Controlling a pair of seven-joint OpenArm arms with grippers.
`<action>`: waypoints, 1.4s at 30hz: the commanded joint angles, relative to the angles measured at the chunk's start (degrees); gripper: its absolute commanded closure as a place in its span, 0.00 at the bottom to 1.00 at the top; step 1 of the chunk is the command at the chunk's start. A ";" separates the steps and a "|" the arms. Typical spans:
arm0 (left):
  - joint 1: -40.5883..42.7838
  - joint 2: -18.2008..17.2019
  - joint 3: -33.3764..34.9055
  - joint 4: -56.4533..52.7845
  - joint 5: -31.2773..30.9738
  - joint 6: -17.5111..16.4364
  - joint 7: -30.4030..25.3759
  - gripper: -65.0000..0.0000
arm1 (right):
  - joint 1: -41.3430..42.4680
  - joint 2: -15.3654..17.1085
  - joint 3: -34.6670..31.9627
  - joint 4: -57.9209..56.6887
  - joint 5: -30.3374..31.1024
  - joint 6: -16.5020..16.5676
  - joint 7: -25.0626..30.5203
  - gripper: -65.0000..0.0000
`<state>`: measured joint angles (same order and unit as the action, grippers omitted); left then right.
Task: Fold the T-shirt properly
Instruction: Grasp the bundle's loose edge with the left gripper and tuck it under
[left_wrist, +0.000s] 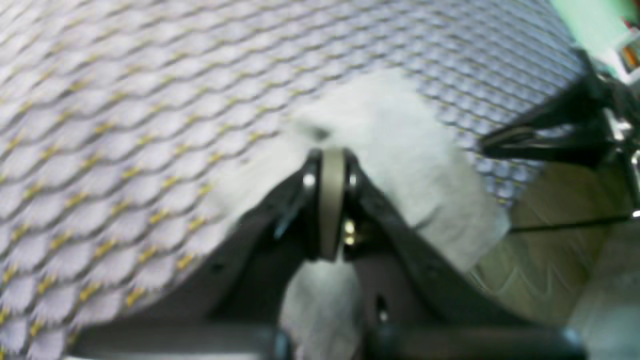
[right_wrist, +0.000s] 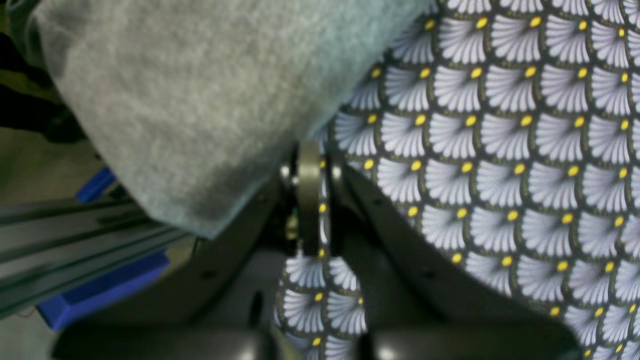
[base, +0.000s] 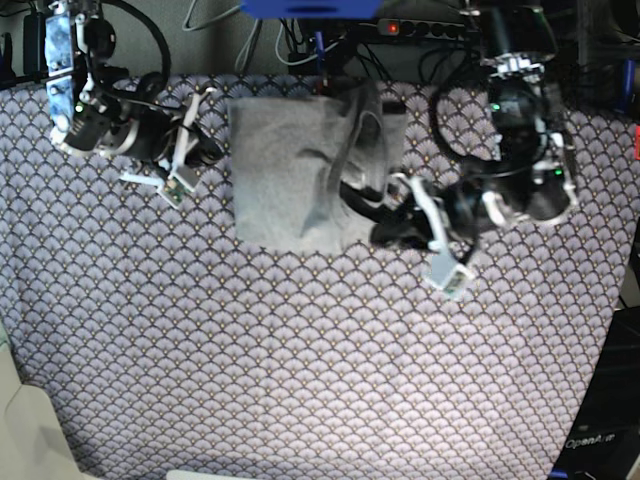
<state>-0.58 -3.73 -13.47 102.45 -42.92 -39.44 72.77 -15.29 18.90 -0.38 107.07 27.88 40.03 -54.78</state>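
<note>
The light grey T-shirt (base: 300, 170) lies partly folded as a rough rectangle at the back middle of the patterned tablecloth (base: 300, 350). My left gripper (base: 385, 232) sits at the shirt's lower right edge. In the left wrist view its fingers (left_wrist: 331, 165) are shut, with grey shirt cloth (left_wrist: 405, 150) bunched around and under them. My right gripper (base: 213, 155) hovers by the shirt's left edge. In the right wrist view it (right_wrist: 310, 160) is shut, its tips in the air, clear of the shirt.
Behind the table's back edge are a blue box (base: 310, 8), a power strip (base: 430, 28) and cables. The right wrist view shows a metal rail (right_wrist: 75, 225) and blue parts (right_wrist: 100, 290) beyond the table edge. Tablecloth covers the whole front.
</note>
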 joint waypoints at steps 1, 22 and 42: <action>-1.22 0.69 1.04 -0.70 1.29 -0.16 -1.08 1.00 | 0.39 0.49 0.34 0.76 0.91 -0.03 0.94 1.00; -4.56 -0.80 8.24 -23.99 20.10 -0.34 -19.63 1.00 | 0.39 0.49 0.43 -3.90 0.91 -0.03 1.20 1.00; -7.73 -5.72 -2.83 -26.45 7.18 -0.56 -16.20 1.00 | -1.19 1.37 0.34 -4.43 0.91 -0.03 4.81 1.00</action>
<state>-6.85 -9.69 -16.51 74.87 -34.00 -39.27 57.71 -16.84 19.92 -0.34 101.73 27.86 40.03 -51.09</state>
